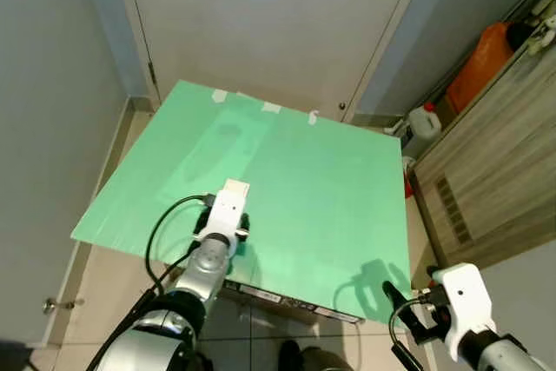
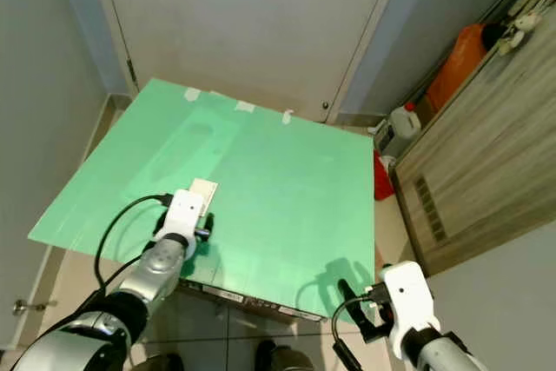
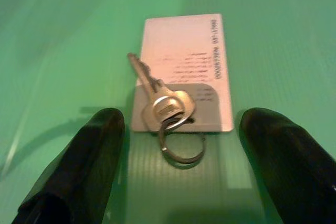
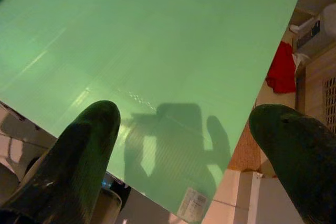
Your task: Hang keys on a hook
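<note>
- A green surface (image 1: 330,206) is seen across the middle of the head views, a flat sheet set at a slant, its far edge taped in three places near a closed white door (image 1: 278,23).
- The left gripper (image 3: 178,129) is held low over the sheet's near left part, just short of the near edge; its jaws are spread wide, one black finger (image 3: 84,166) at the lower left of the wrist view and the other at the lower right.
- The keys (image 3: 160,95) are found lying flat between and just ahead of those fingers: a silver key on a ring (image 3: 181,142), resting partly on a white card (image 3: 184,51) (printed text along one side, too small to be read). Nothing is touched by either finger.
- In the left eye view the card (image 1: 235,188) is seen just beyond the left wrist, with open green sheet all around it.
- The right gripper (image 4: 184,145) is held off the sheet's near right corner, jaws wide and holding nothing; its shadow is cast on the sheet near that corner.
- At the right of the frame a wooden cabinet (image 1: 495,162) stands close beside the sheet's right edge, with a white jug (image 1: 423,121) and an orange container (image 1: 482,62) in the upper right.
- A grey wall (image 1: 52,128) runs along the left edge, a narrow strip of floor being left between it and the sheet.
</note>
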